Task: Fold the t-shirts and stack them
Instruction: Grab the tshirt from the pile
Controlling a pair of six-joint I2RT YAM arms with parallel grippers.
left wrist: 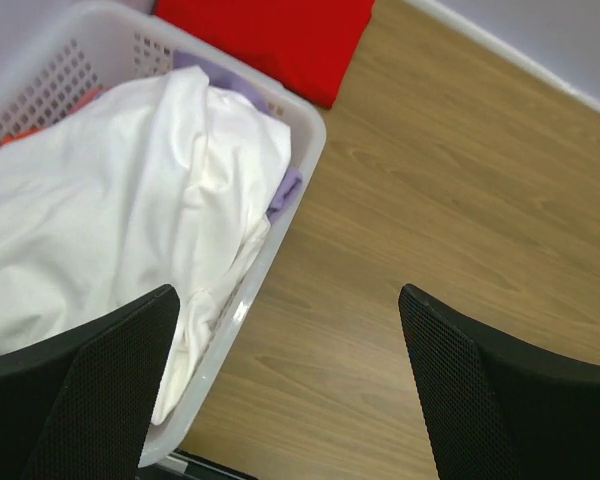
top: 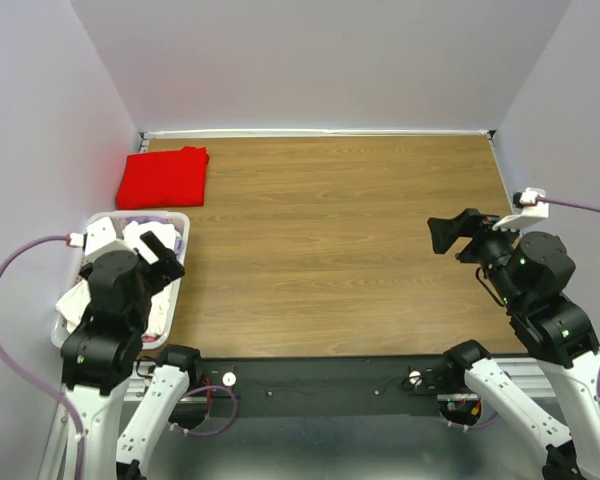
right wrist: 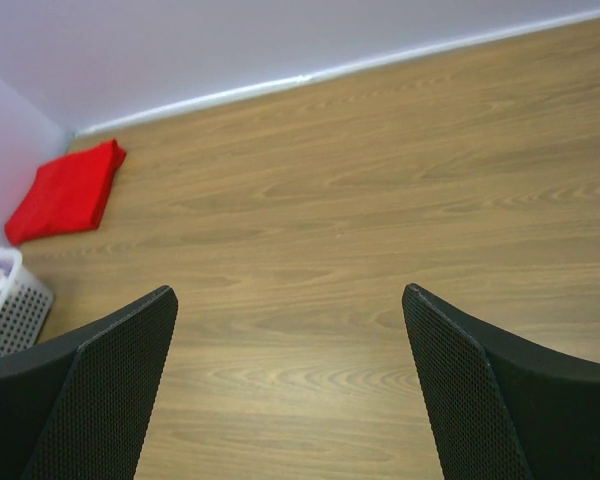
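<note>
In the far left corner of the table [top: 340,250] lies the red shirt [top: 163,177]. It is folded into a neat flat square, so that part looks done.

The white shirt [left wrist: 130,200] is not done yet. It sits all bunched up in the basket [left wrist: 308,150] at the left edge of the table, just beside the red shirt. A bit of purple cloth [left wrist: 285,190] peeks out from under it. There may be more clothes deeper down, but I cannot tell what they are.

So I think the job is less than half way. The white shirt has to come out of the basket, be spread flat on the table, get folded, and then go on the pile with the red shirt. Any other shirts in the basket would need the same.

The left claw [left wrist: 287,300] hangs over the near corner of the basket. Its two fingers are spread wide apart. Nothing is between them and they touch nothing.

The right claw [right wrist: 290,295] is up above the right side of the table, well apart from both shirts. It is wide open too, and it holds nothing.
</note>
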